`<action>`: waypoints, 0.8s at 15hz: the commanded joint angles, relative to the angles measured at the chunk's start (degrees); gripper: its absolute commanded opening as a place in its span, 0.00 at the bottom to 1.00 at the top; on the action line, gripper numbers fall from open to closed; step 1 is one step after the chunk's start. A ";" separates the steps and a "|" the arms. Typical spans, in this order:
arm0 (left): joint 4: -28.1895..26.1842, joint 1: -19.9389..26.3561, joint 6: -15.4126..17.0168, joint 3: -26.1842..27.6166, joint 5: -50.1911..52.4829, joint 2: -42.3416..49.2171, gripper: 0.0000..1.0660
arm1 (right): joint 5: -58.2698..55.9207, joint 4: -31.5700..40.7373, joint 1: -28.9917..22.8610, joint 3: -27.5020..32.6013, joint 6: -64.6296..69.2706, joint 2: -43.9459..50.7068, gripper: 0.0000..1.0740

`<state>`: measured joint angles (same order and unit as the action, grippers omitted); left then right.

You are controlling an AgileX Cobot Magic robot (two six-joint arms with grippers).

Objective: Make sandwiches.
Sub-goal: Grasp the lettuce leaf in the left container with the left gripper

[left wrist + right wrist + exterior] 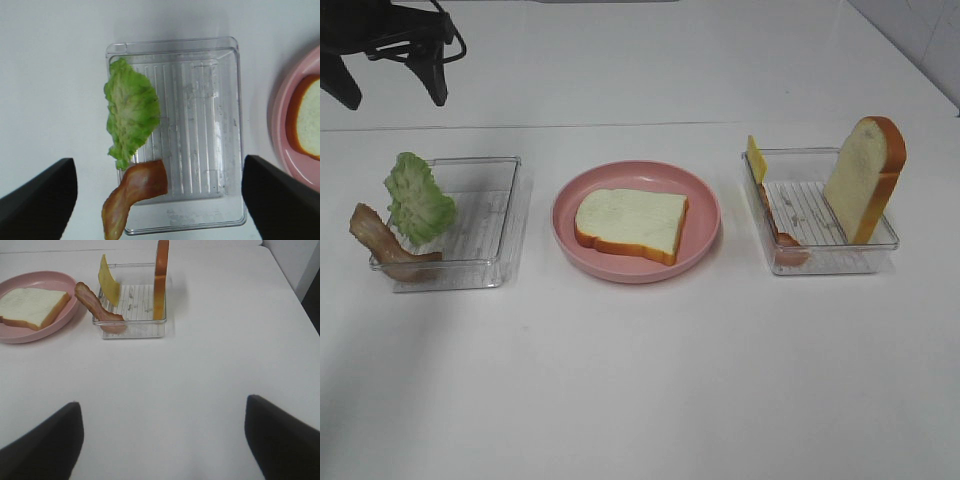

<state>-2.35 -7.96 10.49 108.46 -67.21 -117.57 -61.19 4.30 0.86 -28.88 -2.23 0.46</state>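
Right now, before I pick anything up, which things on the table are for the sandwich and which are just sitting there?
For the sandwich:
flat bread slice, upright bread slice, cheese slice, lettuce leaf, left bacon strip, right bacon strip.

Just sitting there, as holders only:
pink plate, left clear tray, right clear tray.

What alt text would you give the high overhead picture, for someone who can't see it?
A pink plate holding one bread slice sits between two clear trays. The left tray holds a lettuce leaf and a bacon strip; the right tray holds an upright bread slice, cheese and a second bacon strip. The open left gripper hangs top left.
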 commanded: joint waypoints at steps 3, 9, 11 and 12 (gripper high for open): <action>2.35 1.15 0.40 0.00 1.60 -4.35 0.79 | 0.40 0.23 0.46 0.06 -0.40 0.63 0.77; 3.90 1.15 0.40 0.00 6.82 -11.86 0.76 | 0.40 0.29 0.46 0.06 -0.40 0.63 0.77; 4.07 1.15 0.40 0.00 8.19 -12.89 0.71 | 0.40 0.29 0.46 0.06 -0.40 0.63 0.77; 4.13 1.15 0.40 0.00 8.25 -13.35 0.69 | 0.40 0.29 0.46 0.06 -0.40 0.63 0.77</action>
<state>1.20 -6.76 10.49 108.46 -59.53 -130.46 -61.13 4.53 0.86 -28.88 -2.23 0.46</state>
